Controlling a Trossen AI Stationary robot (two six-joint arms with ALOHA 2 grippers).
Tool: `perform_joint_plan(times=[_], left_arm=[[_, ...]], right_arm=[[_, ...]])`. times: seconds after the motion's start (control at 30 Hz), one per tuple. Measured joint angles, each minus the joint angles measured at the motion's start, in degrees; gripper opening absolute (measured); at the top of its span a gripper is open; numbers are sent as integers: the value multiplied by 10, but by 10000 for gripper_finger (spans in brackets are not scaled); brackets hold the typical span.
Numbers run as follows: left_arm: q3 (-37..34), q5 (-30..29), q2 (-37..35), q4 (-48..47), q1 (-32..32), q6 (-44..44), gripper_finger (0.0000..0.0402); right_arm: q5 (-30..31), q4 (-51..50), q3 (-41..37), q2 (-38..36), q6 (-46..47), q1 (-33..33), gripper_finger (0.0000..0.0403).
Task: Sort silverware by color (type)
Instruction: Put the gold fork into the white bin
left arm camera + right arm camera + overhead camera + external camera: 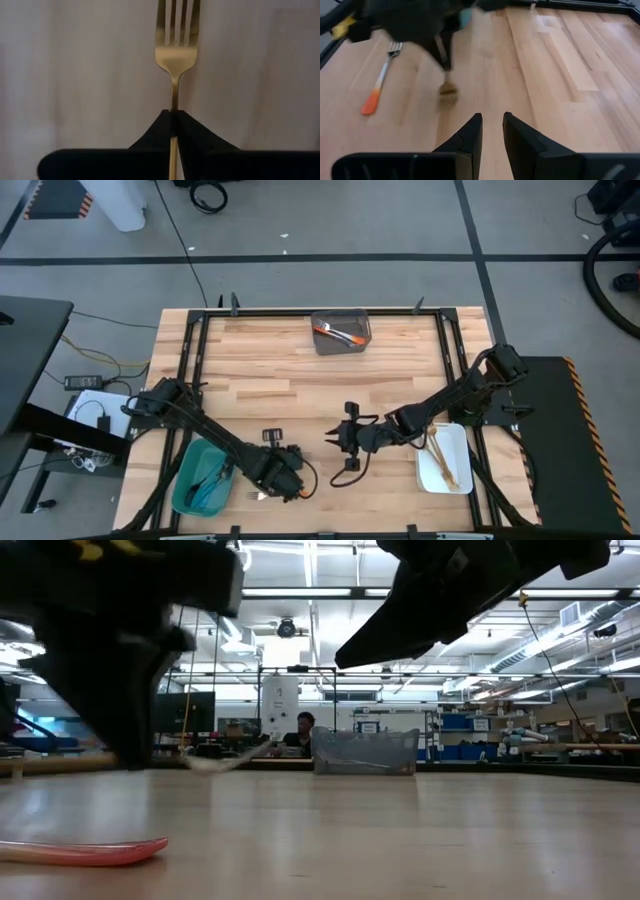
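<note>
**Gold fork pinched low, white bin on the far side**

The left gripper is clamping a gold fork by its thin neck, the tines sticking out ahead of the fingertips. That is a narrow hold — if the arm is swinging fast, I'd expect the fork to be pivoting or slipping free before it gets anywhere. The gold pieces are lying in the white bin at the right edge, so the carry looks like it is crossing the table, and the right gripper is sitting right in that path; a brush between the two arms seems the likeliest trouble.

The left arm is reaching in from the left edge, bent low over the near side of the table beside the teal bin. The right arm is stretching from the right edge towards the middle, its jaws standing a little apart on nothing. An orange fork is lying loose on the wood near the left gripper; two more orange pieces are resting in the grey bin at the far edge.
</note>
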Motion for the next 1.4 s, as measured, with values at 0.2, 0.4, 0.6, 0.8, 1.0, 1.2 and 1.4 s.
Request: perform_joint_plan(times=[0.2, 0.4, 0.6, 0.8, 1.0, 1.2, 1.4], left_arm=[[37, -73, -1, -26, 5, 50, 21], [40, -103, -1, -39, 13, 103, 22], [40, -131, -1, -43, 21, 153, 22], [40, -158, -20, -41, 28, 189, 22], [38, -190, -71, -40, 33, 201, 22], [37, -221, -98, -22, 37, 211, 22], [37, -223, -99, 11, 51, 252, 23]], right_arm=[[73, -4, 0, 0, -11, 35, 84], [188, -23, 0, 0, -15, 74, 84], [260, -56, 0, 0, -8, 100, 84], [269, -86, 0, -1, 39, 110, 84], [273, -109, 0, -15, 63, 118, 84], [272, -115, 1, -23, 83, 125, 84], [269, -116, 1, -24, 85, 129, 84]])
